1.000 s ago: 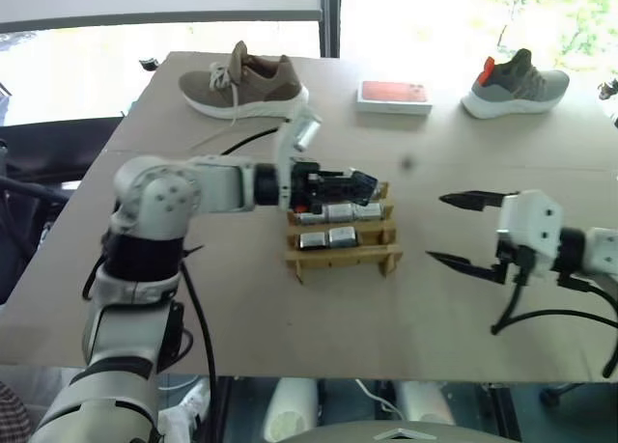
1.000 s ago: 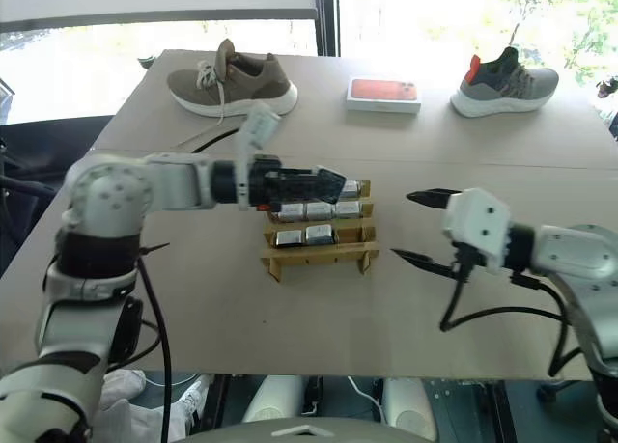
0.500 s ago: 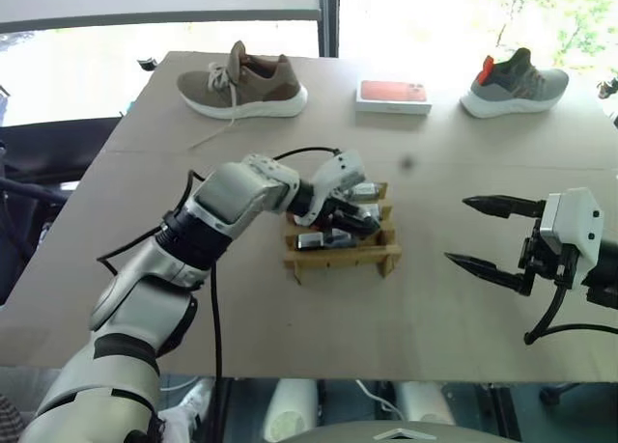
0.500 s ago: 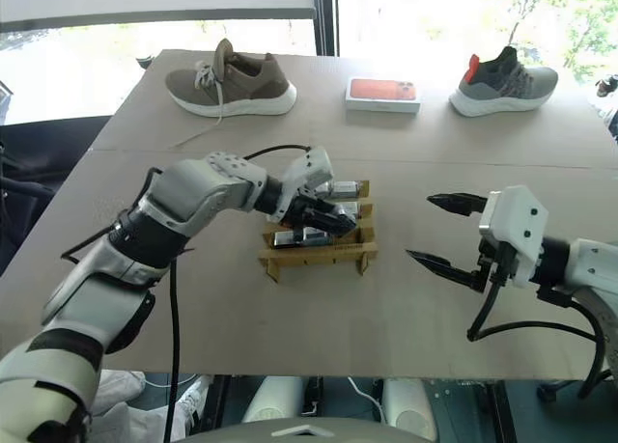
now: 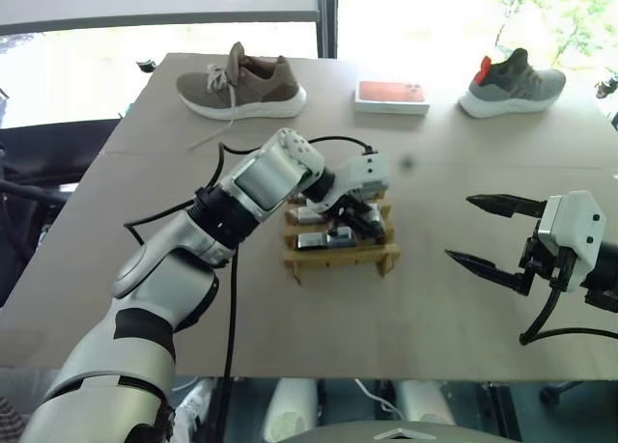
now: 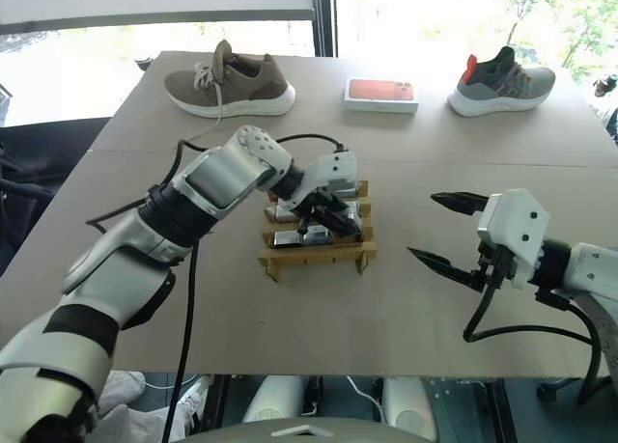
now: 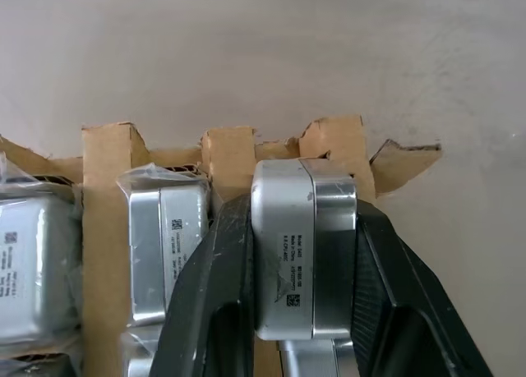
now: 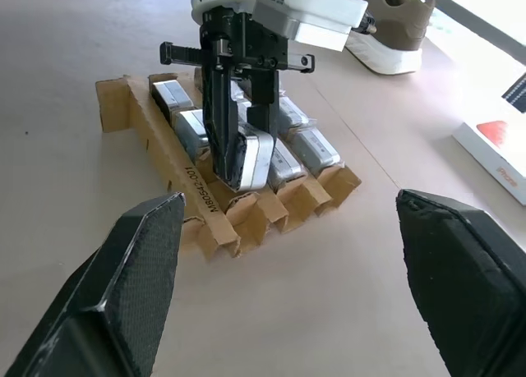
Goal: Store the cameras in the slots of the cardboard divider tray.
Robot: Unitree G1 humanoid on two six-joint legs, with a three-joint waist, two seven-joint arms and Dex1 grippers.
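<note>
At the middle of the table (image 5: 145, 134) stands the cardboard tray (image 5: 340, 260), with several cameras (image 8: 304, 147) already lying in its slots. Over its front right slot the left gripper (image 8: 238, 151) is clamped on one more camera (image 7: 302, 245) — its fingers reach down among the packed ones. To the right, well apart, the right gripper (image 5: 488, 235) hangs with jaws wide and empty. Far behind lie a brown shoe (image 5: 241, 81), an orange box (image 5: 392, 96) and a grey shoe (image 5: 512, 84) — none in the way.

The left gripper (image 8: 243, 139) is pointing steeply downward, fingers clamping inward; the right gripper (image 5: 488, 233) is hovering level, jaws spread wide.
</note>
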